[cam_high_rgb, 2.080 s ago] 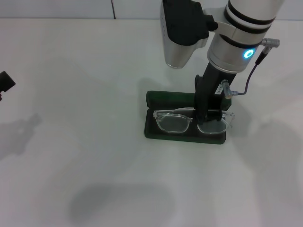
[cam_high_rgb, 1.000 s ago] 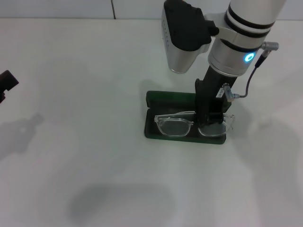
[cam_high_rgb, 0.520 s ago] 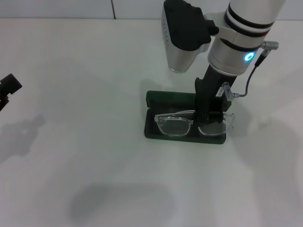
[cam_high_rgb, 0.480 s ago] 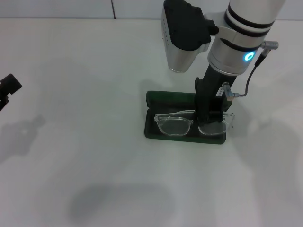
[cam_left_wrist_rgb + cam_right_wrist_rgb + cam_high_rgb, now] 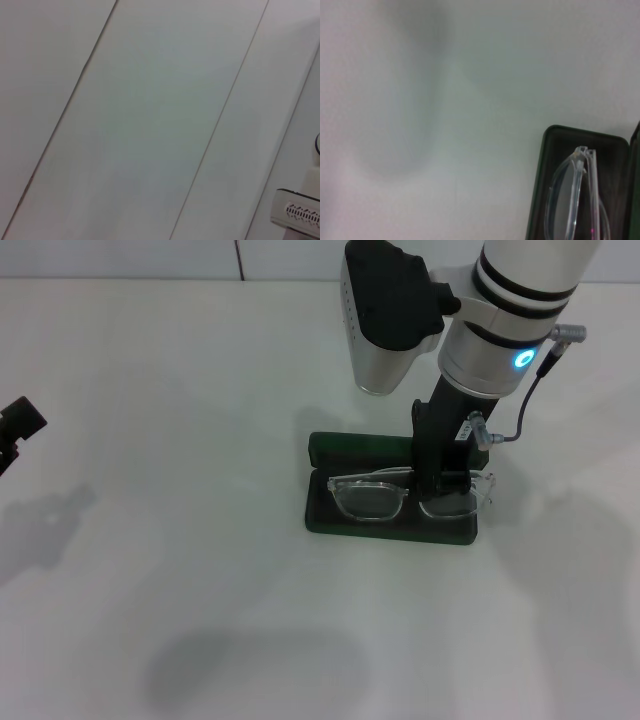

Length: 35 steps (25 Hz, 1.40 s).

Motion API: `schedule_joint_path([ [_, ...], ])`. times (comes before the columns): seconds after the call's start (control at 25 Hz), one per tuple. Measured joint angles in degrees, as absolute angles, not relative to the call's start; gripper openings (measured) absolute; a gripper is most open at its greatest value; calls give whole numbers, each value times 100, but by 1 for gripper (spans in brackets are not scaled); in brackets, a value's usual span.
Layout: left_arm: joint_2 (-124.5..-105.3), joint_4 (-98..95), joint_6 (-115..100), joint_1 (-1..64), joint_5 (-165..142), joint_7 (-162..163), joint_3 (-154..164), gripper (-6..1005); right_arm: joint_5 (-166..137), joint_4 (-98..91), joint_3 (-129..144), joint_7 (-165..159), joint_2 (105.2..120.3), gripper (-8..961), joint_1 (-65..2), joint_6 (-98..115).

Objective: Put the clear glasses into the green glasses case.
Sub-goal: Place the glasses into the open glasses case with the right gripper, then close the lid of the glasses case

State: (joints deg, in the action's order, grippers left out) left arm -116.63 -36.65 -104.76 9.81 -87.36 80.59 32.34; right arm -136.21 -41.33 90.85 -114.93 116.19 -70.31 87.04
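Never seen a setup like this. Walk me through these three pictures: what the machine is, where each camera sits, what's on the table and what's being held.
This is a two-armed robot with a camera on its head and one on each wrist.

The head view looks down at a white table. The right gripper holds the clear glasses just above the open green glasses case. The left gripper sits idle at the table's left edge.

The right wrist view looks down from that arm and shows one end of the case with the glasses held over it.

The left wrist view shows only pale panelled surfaces and part of a white device.
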Motion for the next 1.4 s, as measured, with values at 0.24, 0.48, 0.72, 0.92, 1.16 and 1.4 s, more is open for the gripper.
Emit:
schedule_joint_path([
  [0.24, -11658, -3617, -10476, 984, -8737, 8059, 3234, 40, -13575, -4130, 9088, -11447, 11619, 93, -7031, 8704],
  [0.48, -11659, -3613, -10476, 983, -8742, 8059, 3234, 39, -13552, -4124, 9088, -11431, 11619, 101, -7014, 8719],
  [0.72, -11662, -3612, -10476, 984, -8756, 8059, 3234, 40, -13547, -4121, 9088, -11440, 11619, 120, -6988, 8746],
  [0.92, -11663, -3612, -10477, 987, -8791, 8059, 3234, 39, -13543, -4136, 9088, -11467, 11619, 136, -6985, 8759],
  [1.16, -11663, -3612, -10485, 967, -8798, 8059, 3234, 40, -13503, -4444, 9080, -11522, 11618, 140, -6845, 8829],
  [1.4, -11653, -3623, -10507, 986, -8799, 8093, 3234, 40, -13483, -5630, 9055, -11789, 11616, 142, -6229, 9144],
])
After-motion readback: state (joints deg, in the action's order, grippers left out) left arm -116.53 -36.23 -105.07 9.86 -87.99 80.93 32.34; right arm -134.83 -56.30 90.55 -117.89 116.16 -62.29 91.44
